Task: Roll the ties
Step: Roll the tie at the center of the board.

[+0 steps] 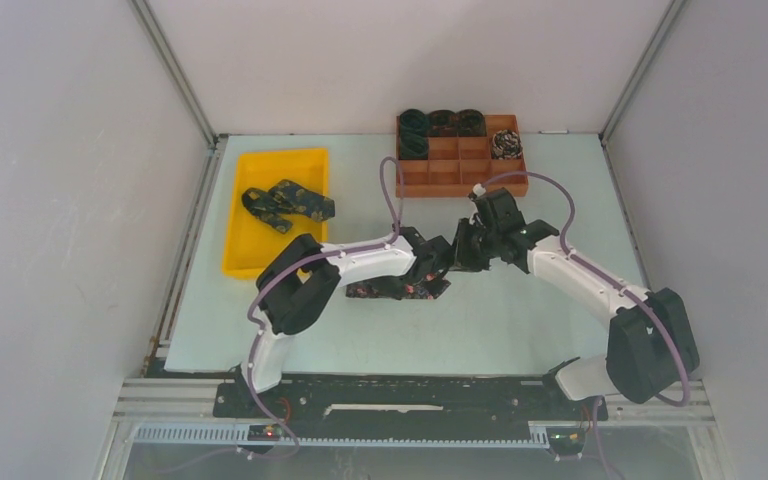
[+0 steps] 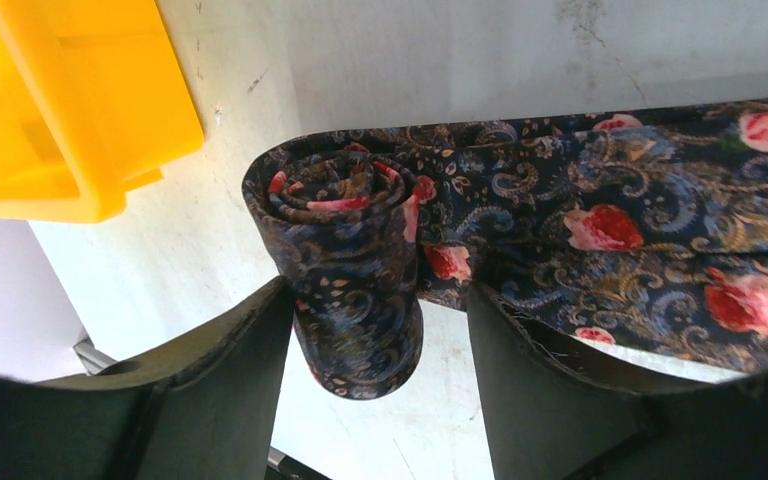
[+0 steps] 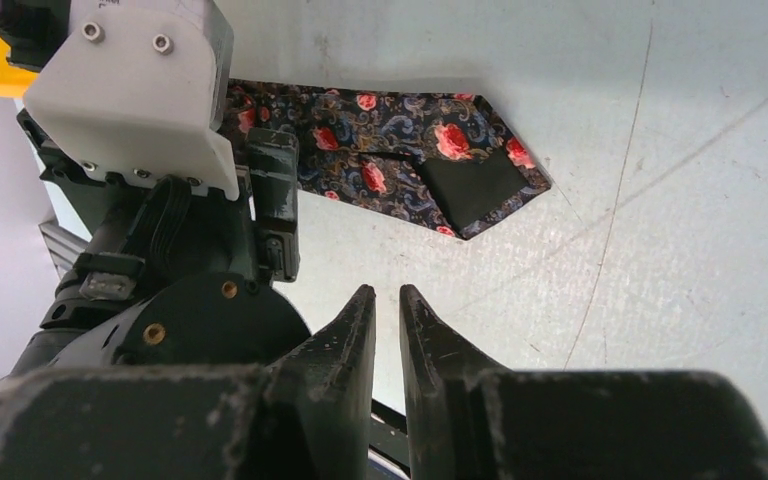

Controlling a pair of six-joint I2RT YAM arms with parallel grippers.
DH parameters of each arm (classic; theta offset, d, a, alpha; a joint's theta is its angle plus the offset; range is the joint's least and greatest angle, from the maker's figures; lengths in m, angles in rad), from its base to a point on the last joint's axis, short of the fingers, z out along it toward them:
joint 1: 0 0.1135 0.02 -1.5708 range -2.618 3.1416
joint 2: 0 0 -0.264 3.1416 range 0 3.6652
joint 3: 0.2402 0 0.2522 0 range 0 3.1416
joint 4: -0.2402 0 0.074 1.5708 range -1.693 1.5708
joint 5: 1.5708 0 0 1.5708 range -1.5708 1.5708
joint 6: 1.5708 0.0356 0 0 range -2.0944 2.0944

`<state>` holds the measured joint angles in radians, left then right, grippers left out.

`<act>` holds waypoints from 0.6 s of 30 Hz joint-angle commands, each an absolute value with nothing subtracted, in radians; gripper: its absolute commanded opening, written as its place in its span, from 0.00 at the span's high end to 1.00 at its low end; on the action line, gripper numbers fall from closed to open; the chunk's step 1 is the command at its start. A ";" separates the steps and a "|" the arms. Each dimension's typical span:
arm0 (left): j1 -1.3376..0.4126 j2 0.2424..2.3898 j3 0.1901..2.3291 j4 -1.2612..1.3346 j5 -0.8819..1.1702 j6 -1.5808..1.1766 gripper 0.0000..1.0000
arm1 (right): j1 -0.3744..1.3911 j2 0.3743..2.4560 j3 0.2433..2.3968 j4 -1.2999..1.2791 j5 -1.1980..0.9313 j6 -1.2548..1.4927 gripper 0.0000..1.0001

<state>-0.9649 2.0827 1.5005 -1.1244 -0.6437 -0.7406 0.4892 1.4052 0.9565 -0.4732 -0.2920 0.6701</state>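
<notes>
Paisley tie [image 2: 600, 220] lay part-rolled, coil [image 2: 350, 270] at nine o'clock between the left gripper's [image 2: 375, 345] parted jaws; right gripper [image 3: 388, 310] was nearly shut, empty; next, judged: regrip and roll toward the wide end.

Woven cloth tie [image 2: 600, 215], glossy plastic bin [image 2: 60, 100]

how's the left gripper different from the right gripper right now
The left gripper stands open with a wide gap; the right gripper has its fingers nearly together. The left gripper straddles the rolled end of the floral tie; the right gripper holds nothing, above bare table. Both have dark fingers.
</notes>
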 commanded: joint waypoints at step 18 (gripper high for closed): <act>-0.972 1.550 1.183 -0.874 -0.588 -0.694 0.26 | 0.555 1.352 0.982 -0.358 -0.253 0.738 0.76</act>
